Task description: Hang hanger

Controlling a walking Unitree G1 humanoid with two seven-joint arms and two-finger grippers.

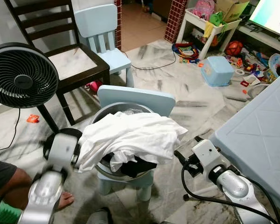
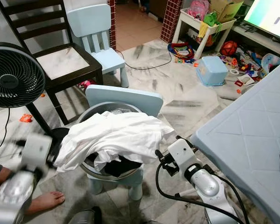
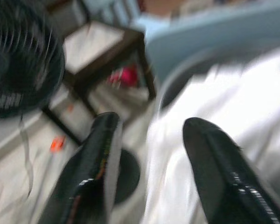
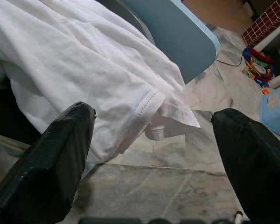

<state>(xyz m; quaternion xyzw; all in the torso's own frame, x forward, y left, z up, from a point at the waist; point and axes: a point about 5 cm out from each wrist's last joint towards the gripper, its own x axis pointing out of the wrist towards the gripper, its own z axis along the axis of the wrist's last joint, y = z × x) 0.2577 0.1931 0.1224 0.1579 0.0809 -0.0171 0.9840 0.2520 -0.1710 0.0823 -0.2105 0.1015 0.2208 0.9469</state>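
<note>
Nearest, the left gripper [image 3: 149, 163] and right gripper [image 4: 154, 158], both with fingers spread wide and holding nothing, flank a white shirt [image 1: 130, 135] heaped over a metal basin [image 1: 112, 111] on a small blue chair [image 1: 136, 99]. A black fan [image 1: 21, 74], dark wooden chair [image 1: 70, 60], grey table [image 1: 261, 135] and scattered toys [image 1: 189, 50] crowd around; I cannot make out a hanger.
</note>
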